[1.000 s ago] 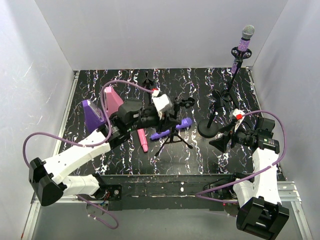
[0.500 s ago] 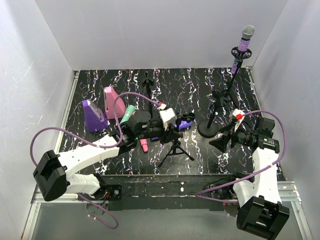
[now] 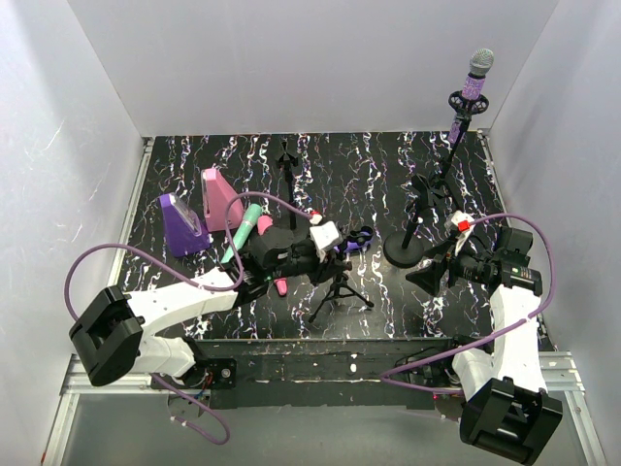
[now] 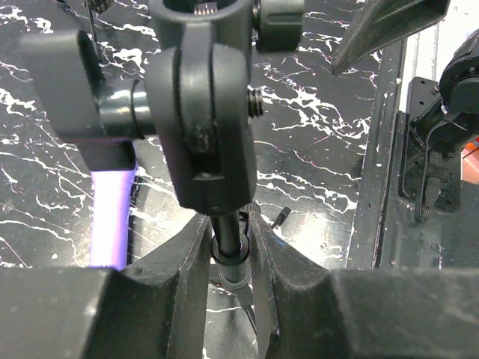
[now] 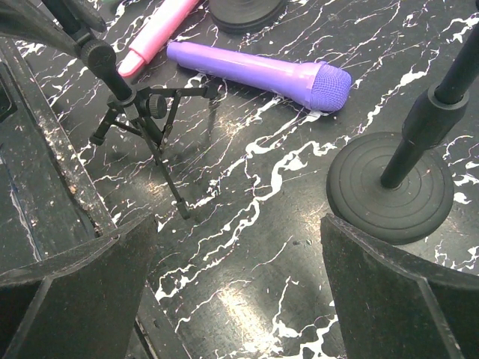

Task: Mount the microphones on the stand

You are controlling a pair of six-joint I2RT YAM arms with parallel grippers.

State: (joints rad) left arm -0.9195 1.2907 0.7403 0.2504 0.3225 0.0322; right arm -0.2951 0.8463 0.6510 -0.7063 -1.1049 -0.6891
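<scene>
Nearest the arm bases, the right end effector [image 5: 236,254] hung released over the marbled black worktop [image 3: 388,301], its two fingers spread wide and nothing between them. Just ahead of it stood the round base [image 5: 393,187] of a tall stand [image 3: 448,160]. The plain purple microphone [image 5: 254,71] lay on its side a little beyond that base, apart from the fingers.

Toward the middle, the left end effector [image 4: 228,243] was clenched on the thin black post of the tripod stand [image 5: 142,112], below its clip head [image 4: 206,112]. The clip held no microphone. The plain purple microphone lay just beside this stand, on the side away from the arm bases. The pink microphone [image 5: 159,31] lay flat close by, partly under the left arm.

Further back on the left, the mint green microphone [image 3: 243,231] rested by the left arm's wrist, near a pink wedge [image 3: 218,194] and a purple wedge [image 3: 179,221]. A small black stand [image 3: 287,160] stood alone toward the rear.

Farthest off, at the right rear corner, the glittery purple microphone [image 3: 479,76] sat upright in the top clip of the tall stand, well apart from both end effectors.
</scene>
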